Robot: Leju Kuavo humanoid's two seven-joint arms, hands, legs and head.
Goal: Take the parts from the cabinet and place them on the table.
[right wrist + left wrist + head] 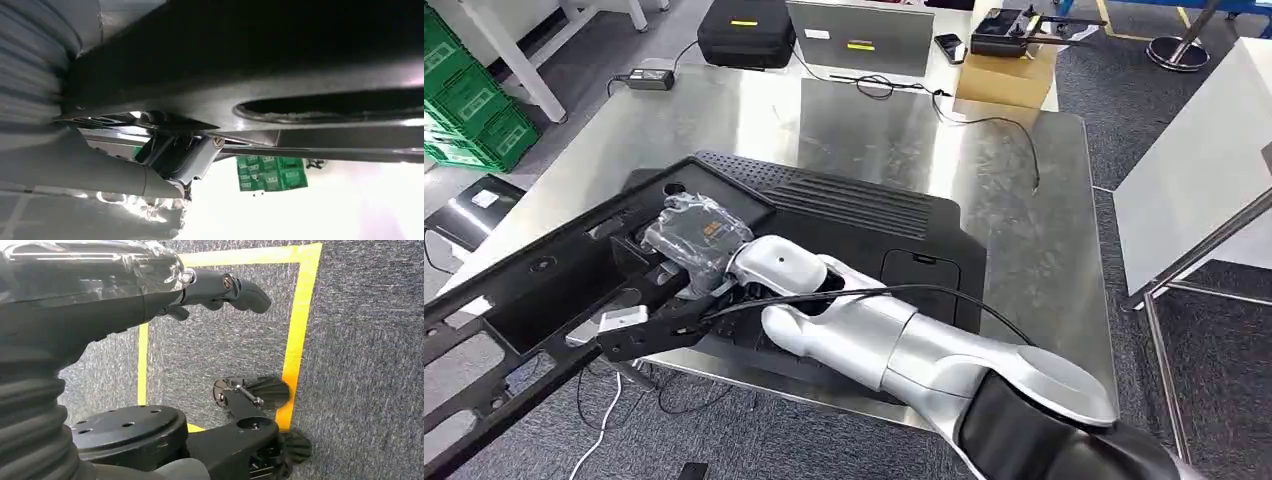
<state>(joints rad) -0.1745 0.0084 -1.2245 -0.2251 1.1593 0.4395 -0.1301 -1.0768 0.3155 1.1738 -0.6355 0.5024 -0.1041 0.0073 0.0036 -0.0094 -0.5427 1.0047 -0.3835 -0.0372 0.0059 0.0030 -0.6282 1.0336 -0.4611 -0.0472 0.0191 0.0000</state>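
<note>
Gripping the long black frame part, my right hand sits wrapped in clear film at the near left of the steel table. That part runs on a slant, its far end lying over the big black ribbed panel on the table and its near end hanging off the table's left edge toward me. So the part lies right under my right hand, with most of its length still past the edge. Setting it down, I judge, means carrying it further over the tabletop. Left hand hangs over grey carpet, fingers open, apparently holding nothing.
</note>
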